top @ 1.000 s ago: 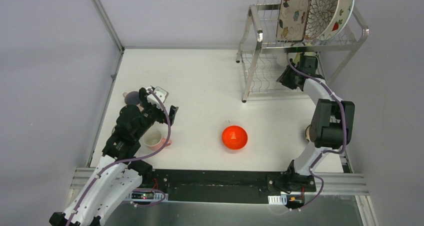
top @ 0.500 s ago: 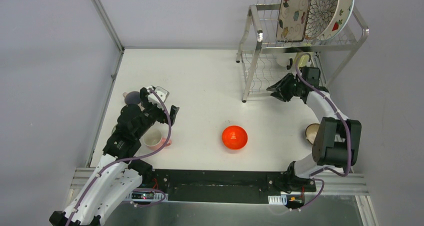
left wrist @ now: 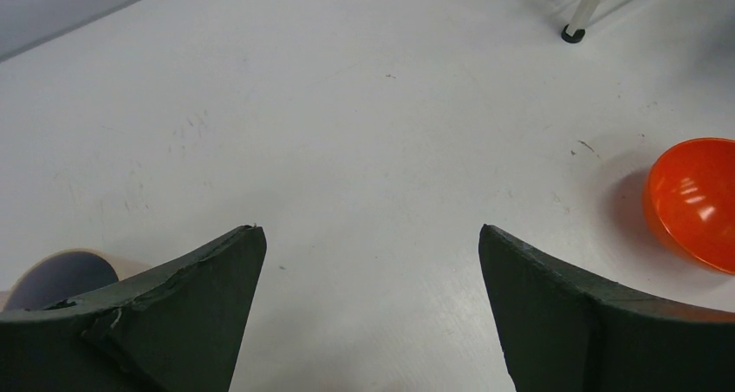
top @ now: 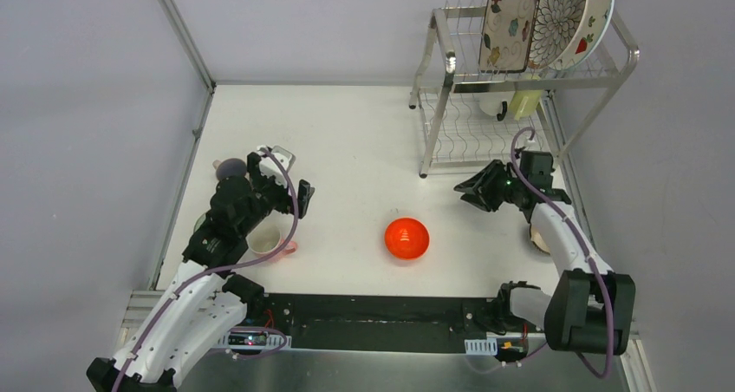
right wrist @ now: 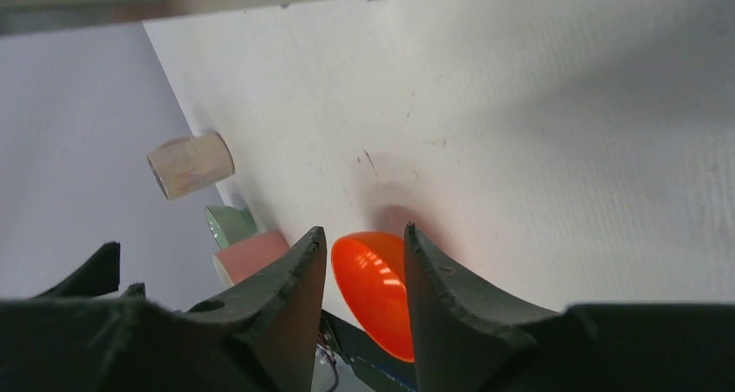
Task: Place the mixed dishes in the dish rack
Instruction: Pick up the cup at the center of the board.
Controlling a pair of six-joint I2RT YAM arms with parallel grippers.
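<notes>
Both grippers hold nothing: left gripper [left wrist: 371, 236] spread wide, open table [left wrist: 364, 106] between its fingers, red-orange bowl [left wrist: 693, 203] outside one finger; right gripper [right wrist: 360, 231] narrowly parted, bowl ahead.

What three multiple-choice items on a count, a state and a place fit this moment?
1. How many plates stand on the dish rack's upper shelf? A. one B. two C. five
2. The left end effector is: A. open and empty B. shut, empty C. shut on a plate
3. The red-orange bowl sits: A. on the rack's lower shelf B. in the left end effector C. on the table between the arms
1 B: two patterned plates lean there. 2 A: fingers wide apart, nothing between. 3 C: the top view shows it on the white surface.
</notes>
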